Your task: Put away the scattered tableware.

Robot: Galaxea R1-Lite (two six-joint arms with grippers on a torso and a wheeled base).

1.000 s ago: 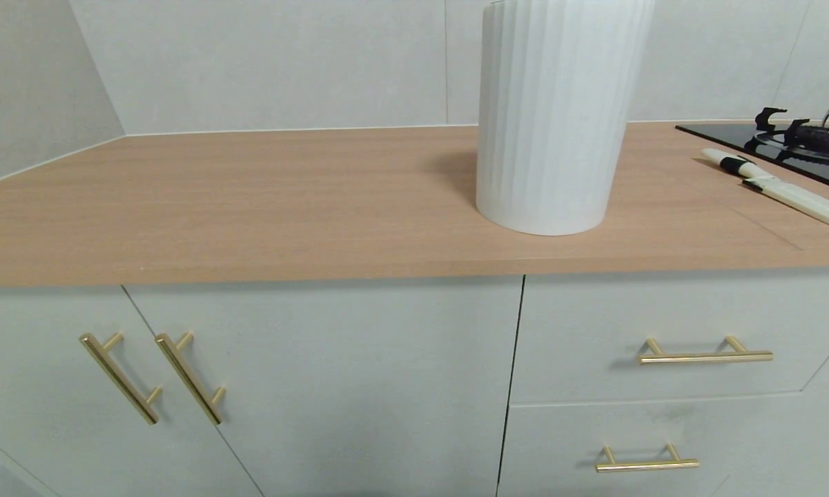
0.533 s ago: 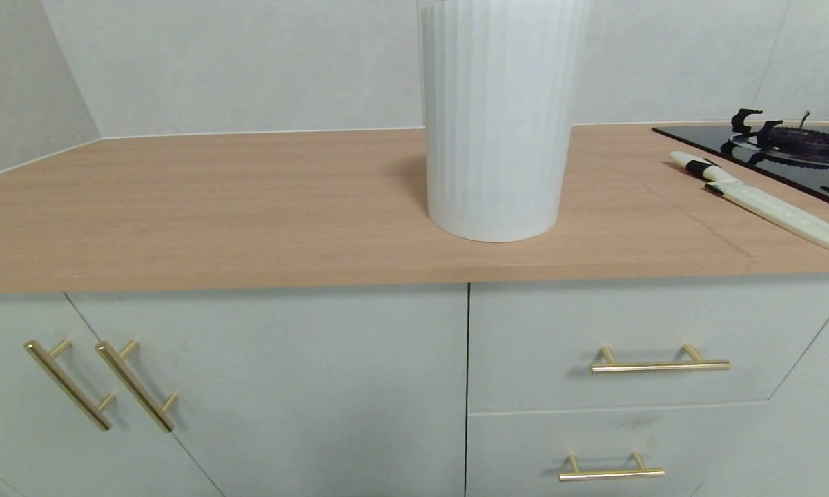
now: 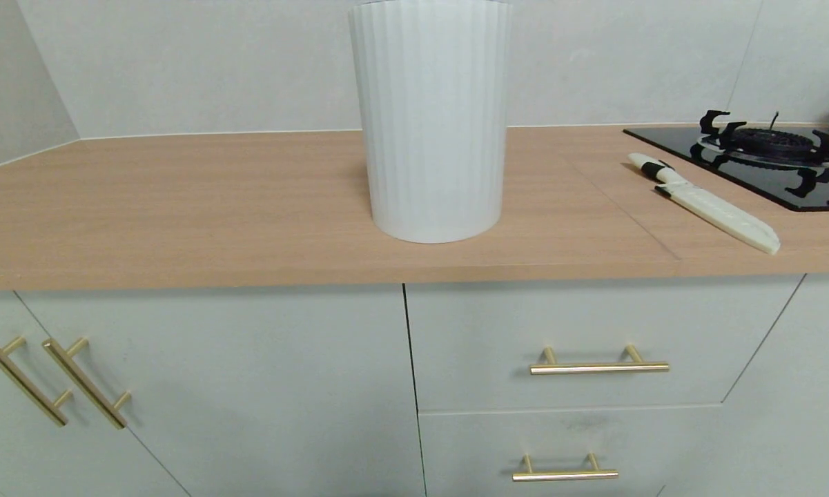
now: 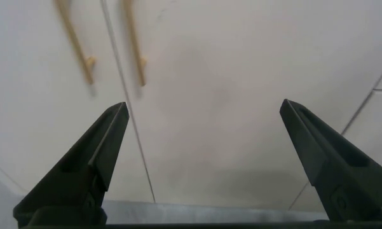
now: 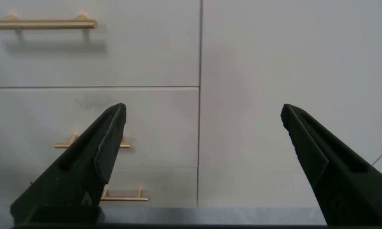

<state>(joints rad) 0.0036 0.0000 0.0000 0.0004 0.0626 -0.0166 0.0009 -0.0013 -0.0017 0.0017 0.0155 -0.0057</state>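
Cream-bladed kitchen knife with black-banded handle [image 3: 704,203] lies flat on wooden surface [image 3: 179,207], right of tall white ribbed container [image 3: 431,124], between container and black gas hob [image 3: 766,148]. Long axis diagonal: handle toward back wall and container, tip toward front edge, away from container. Left gripper [image 4: 203,107] and right gripper [image 5: 203,109]: fingers spread wide, nothing held, both low before pale cabinet fronts [image 3: 248,379], below container. Right arm judged nearer; needs to rise above surface, take handle end.
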